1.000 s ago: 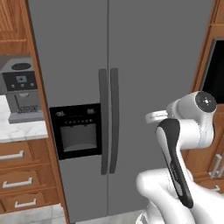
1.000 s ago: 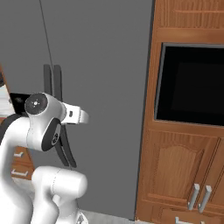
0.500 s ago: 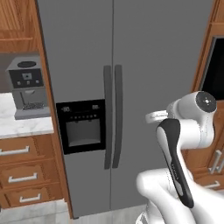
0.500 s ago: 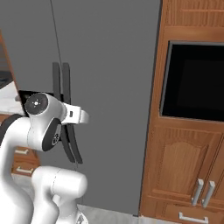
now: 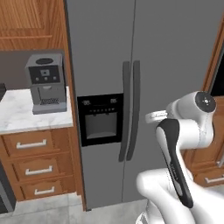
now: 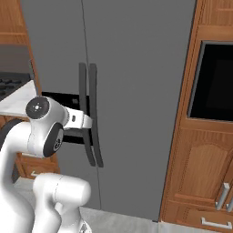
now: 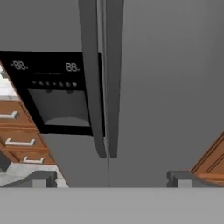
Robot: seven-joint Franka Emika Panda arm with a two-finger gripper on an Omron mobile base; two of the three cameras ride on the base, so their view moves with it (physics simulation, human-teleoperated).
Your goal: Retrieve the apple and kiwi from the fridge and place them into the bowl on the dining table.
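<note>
The tall grey fridge (image 5: 175, 57) stands straight ahead with both doors shut. Its two long dark handles (image 5: 130, 109) run down the middle, and the black dispenser panel (image 5: 100, 118) sits on the left door. In the right base view the fridge (image 6: 136, 68) and its handles (image 6: 90, 113) lie just beyond my folded white arm. The hand view looks at the fridge (image 7: 166, 87) and the handles (image 7: 100, 87) from close by. My gripper (image 7: 111, 179) is open, holding nothing, short of the doors. The apple and kiwi are hidden. The bowl and dining table are out of view.
Left of the fridge, a grey coffee machine (image 5: 46, 83) stands on a marble counter (image 5: 17, 116) over wooden drawers (image 5: 37, 162). On the right, a black wall oven (image 6: 214, 82) is set in a wooden cabinet (image 6: 205, 173).
The whole picture has shifted, so the base has moved: the fridge now sits further right in both base views. My arm keeps its folded pose and the gripper stays open.
</note>
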